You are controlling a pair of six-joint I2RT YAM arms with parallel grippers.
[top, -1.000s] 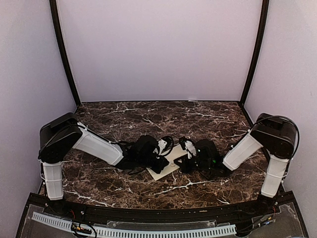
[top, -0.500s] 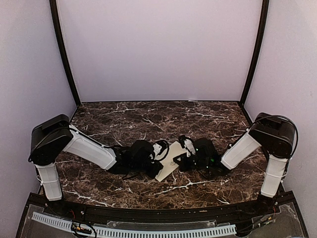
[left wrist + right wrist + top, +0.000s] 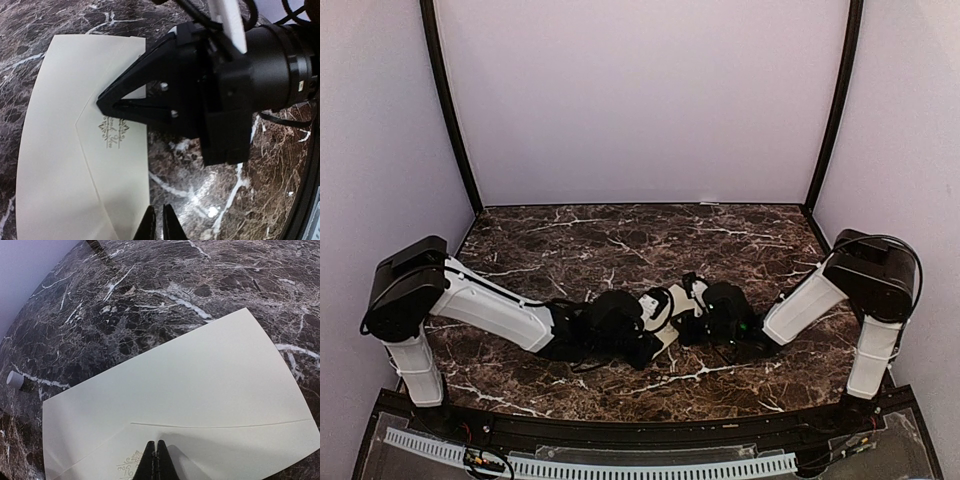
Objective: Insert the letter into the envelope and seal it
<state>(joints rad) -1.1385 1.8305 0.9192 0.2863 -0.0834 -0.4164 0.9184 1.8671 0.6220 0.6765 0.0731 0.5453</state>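
Observation:
The pale cream envelope (image 3: 670, 306) lies flat on the dark marble table between both arms. Its pointed flap is folded down over the body and carries a small printed emblem (image 3: 113, 132). My right gripper (image 3: 156, 461) is shut, and its tips press on the flap right beside the emblem. From the left wrist view its black fingers (image 3: 131, 102) reach over the flap. My left gripper (image 3: 159, 223) is shut and empty, low at the envelope's long edge (image 3: 147, 165), with its tips over the marble. The tan letter is not in view.
The marble table (image 3: 620, 240) is enclosed by pale walls at the back and sides. Both wrists (image 3: 620, 322) (image 3: 725, 312) crowd over the envelope at the table's middle. A small white cylinder (image 3: 16, 380) shows at the left edge of the right wrist view.
My left arm has stretched further right and lower, so its wrist now covers more of the envelope. The envelope has turned and shifted slightly. The right gripper has stayed on the flap.

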